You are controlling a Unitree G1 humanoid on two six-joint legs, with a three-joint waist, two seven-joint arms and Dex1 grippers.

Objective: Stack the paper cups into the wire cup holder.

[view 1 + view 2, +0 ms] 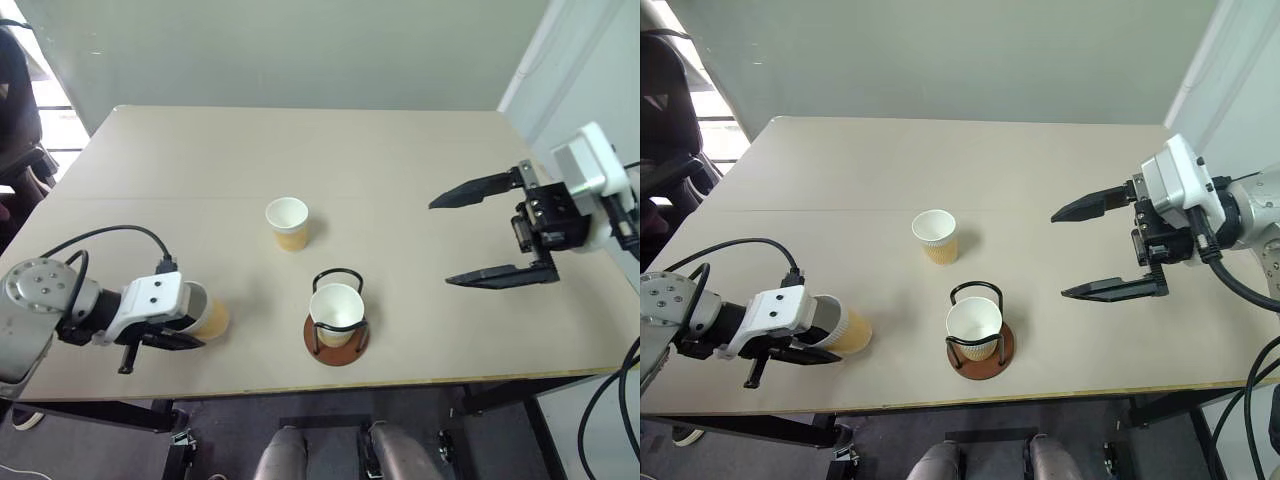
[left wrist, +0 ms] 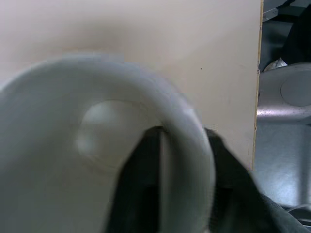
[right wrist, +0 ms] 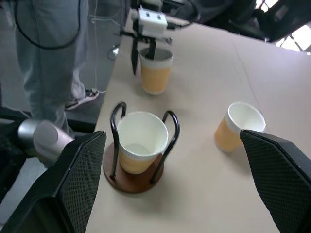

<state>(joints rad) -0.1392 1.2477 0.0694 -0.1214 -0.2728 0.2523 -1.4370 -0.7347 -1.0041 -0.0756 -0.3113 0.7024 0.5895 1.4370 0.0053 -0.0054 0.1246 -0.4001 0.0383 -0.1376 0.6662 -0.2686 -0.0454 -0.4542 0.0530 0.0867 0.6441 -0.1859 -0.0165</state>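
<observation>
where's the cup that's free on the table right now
In the left eye view the free paper cup stands upright mid-table, behind the wire cup holder.

No legible text, labels, brand marks, numbers or signs appearing anywhere in these views.
</observation>
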